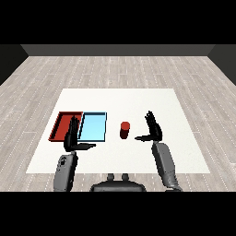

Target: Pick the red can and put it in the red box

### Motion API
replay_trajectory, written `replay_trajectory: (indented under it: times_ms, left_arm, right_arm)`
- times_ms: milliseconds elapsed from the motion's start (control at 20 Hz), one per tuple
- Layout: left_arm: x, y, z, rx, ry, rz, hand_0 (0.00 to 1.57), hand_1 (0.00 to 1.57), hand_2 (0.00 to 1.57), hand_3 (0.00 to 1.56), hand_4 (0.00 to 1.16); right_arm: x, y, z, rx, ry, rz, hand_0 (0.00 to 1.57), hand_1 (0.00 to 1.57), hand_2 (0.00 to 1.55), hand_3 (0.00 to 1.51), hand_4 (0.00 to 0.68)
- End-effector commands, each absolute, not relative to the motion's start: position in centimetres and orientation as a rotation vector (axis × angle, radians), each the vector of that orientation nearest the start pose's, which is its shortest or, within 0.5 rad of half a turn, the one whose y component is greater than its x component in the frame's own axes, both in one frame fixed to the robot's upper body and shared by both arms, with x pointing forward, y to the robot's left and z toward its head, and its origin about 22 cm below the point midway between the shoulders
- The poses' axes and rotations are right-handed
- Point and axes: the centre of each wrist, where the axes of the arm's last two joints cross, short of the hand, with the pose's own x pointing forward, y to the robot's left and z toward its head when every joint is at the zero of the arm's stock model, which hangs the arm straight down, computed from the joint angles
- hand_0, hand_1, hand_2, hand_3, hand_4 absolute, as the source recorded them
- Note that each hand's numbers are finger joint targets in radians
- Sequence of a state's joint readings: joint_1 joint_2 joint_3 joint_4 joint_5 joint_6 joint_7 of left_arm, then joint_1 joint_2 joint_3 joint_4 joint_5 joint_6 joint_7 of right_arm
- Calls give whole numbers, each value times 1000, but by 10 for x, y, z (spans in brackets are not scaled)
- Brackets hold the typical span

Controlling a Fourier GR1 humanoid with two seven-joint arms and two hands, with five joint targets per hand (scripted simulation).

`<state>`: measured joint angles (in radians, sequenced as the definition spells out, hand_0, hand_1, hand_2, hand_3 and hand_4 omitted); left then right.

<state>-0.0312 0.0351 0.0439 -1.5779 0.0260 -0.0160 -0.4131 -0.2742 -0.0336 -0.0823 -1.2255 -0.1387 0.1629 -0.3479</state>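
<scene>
A small red can (124, 130) stands upright on the white table, just right of the trays. The red tray (61, 120) lies at the left, with the light blue tray (94, 126) beside it on its right. My right hand (154, 129) is open to the right of the can, fingers straight and thumb pointing toward it, a short gap between them. Over the near edge of the two trays my left hand (71, 137) is held open, fingers up and thumb out to the right. Neither hand holds anything.
The white table (152, 101) stretches wide behind and to the right of the can. Grey wooden floor surrounds it on all sides.
</scene>
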Motion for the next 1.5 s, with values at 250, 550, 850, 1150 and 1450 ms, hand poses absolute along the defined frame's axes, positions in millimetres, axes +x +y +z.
replay_trajectory:
  times_ms: [250,550,850,1150,1450]
  left_arm:
    - [254,245,-3,18,-2031,3,0,0,0,0,0]
    - [237,251,30,-25,-2027,26,0,0,0,0,0]
    - [247,263,3,-30,-2029,25,0,0,0,0,0]
    - [257,246,16,-21,-2023,29,0,0,0,0,0]
    - [252,258,20,-12,-2020,11,0,0,0,0,0]
  right_arm:
    - [319,-200,-16,275,-1799,10,0,0,0,0,0]
    - [308,-178,-46,319,-1788,-11,0,0,0,0,0]
    - [341,-153,-36,308,-1780,-8,0,0,0,0,0]
    - [325,-137,-52,311,-1751,-27,0,0,0,0,0]
    - [322,-148,-72,314,-1750,-44,0,0,0,0,0]
